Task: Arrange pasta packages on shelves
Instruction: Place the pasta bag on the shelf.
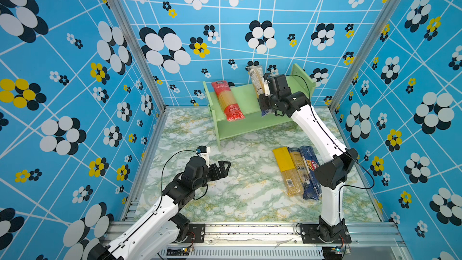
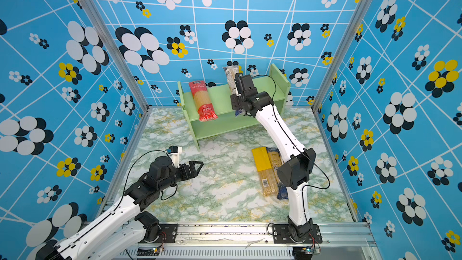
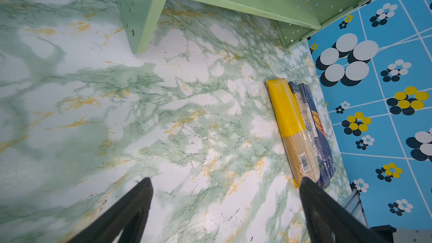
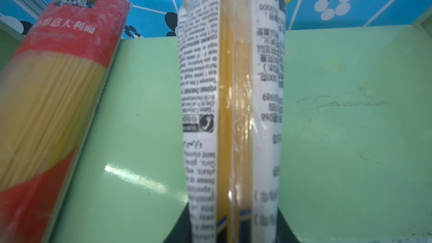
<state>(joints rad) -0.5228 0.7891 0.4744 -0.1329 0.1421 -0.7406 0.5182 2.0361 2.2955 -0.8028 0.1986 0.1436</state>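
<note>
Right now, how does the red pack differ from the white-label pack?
The red pack lies flat on the top shelf, free of any gripper; the white-label pack is clamped on edge in the right gripper over that shelf. The red pack has red ends; the white-label pack has white printed panels. Both are long spaghetti packs pointing front to back.

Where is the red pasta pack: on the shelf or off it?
On it. The red pack lies flat on the top shelf, its near end at the front edge.
</note>
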